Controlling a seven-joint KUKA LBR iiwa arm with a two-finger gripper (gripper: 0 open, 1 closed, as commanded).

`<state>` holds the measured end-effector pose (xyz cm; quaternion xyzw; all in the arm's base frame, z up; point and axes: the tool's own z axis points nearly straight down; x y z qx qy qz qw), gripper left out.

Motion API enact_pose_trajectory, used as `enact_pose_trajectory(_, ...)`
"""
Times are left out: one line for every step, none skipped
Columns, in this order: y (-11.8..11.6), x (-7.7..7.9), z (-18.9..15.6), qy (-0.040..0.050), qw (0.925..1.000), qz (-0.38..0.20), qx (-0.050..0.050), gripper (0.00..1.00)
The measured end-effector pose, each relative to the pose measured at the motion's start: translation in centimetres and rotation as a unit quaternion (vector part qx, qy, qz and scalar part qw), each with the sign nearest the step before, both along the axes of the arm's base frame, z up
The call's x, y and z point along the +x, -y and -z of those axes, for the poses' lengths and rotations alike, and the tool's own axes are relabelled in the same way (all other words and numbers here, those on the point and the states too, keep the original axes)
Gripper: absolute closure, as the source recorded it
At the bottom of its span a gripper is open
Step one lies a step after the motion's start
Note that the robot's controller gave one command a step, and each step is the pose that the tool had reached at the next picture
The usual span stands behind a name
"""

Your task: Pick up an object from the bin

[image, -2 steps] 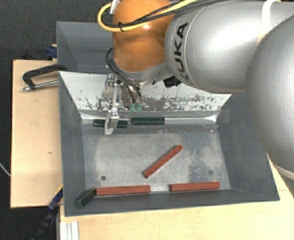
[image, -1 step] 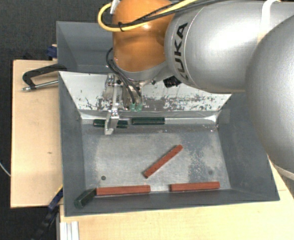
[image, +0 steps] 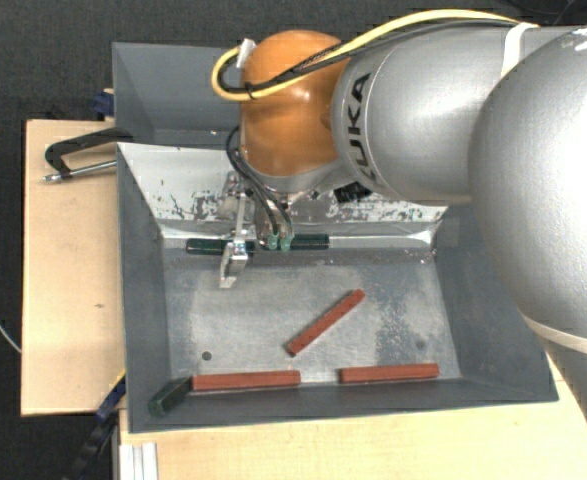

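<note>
My gripper (image: 255, 250) is low at the back of the bin, under the orange dome, and it is open. One silver fingertip (image: 234, 264) reaches down near the bin floor. The other finger stands a little to its right. A long dark green stick (image: 308, 241) lies along the foot of the back wall and passes right at the fingers, which straddle its middle part. I see nothing lifted. A red-brown stick (image: 324, 322) lies slanted on the floor in front of the gripper and to its right, well apart from it.
Two more red-brown sticks (image: 245, 379) (image: 388, 373) lie end to end along the front wall. A dark green piece (image: 170, 396) sits in the front left corner. A small dark speck (image: 206, 357) lies on the floor. The large silver arm covers the right side.
</note>
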<state>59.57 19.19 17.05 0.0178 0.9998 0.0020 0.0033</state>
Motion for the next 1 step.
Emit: enact_pose_trajectory(2.54, -2.31, 4.84, -0.0037, 0.9999, -0.010, -0.002, 0.00)
